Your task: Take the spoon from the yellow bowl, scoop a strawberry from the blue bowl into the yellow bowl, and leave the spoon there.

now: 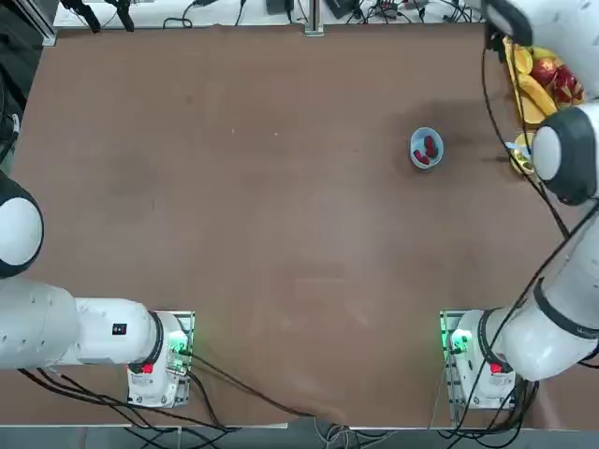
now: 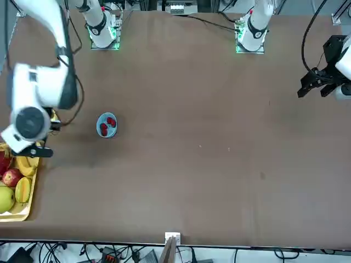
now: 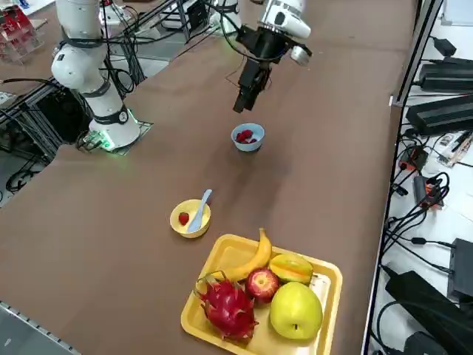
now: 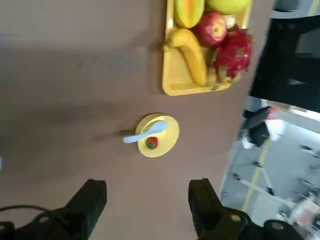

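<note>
Blue bowl: over to the robot's left of the pincer, this one [image 1: 416, 161], with red strawberries [image 3: 247, 134] in it.
Right gripper: here it is [image 4: 147, 206], up above the table, fingers wide apart, nothing between them!
Spoon: well clear of the pincer's fingertips, this pale blue one [image 4: 150, 131] leans in the yellow bowl, handle over the rim towards the blue bowl.
Yellow bowl: on the table beneath the pincer, apart from it [image 4: 171, 137], one strawberry [image 4: 152, 143] beside the spoon.
Fruit tray: past the yellow bowl from the pincer's fingertips, fully loaded [image 4: 175, 80].
</note>
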Available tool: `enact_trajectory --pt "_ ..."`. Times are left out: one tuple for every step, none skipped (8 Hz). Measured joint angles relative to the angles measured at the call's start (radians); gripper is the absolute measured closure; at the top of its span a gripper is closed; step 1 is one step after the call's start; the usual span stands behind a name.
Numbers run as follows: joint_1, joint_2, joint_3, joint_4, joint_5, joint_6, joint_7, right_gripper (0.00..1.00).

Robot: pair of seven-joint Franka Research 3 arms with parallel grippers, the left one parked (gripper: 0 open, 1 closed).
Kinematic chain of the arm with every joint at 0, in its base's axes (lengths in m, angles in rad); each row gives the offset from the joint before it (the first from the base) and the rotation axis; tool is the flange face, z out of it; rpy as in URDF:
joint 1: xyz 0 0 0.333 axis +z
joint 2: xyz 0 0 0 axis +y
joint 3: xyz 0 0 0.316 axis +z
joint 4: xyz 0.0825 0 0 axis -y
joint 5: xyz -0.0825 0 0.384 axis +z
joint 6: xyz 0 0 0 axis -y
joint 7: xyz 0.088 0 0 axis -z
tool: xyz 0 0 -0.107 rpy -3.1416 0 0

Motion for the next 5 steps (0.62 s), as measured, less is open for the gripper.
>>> enact_trajectory --pt "-0.030 -0.039 -0.001 0.001 0.069 0.001 -0.048 0.00" --pt "-0.064 -0.079 -0.002 0.002 0.138 0.003 -0.091 0.00" --pt "-0.092 -0.116 -0.002 0.001 0.188 0.006 -0.120 0.00" --pt "-0.112 -0.150 0.001 0.001 0.231 0.009 -0.127 0.00" --pt "-0.140 -0.179 0.020 0.000 0.280 0.015 -0.128 0.00"
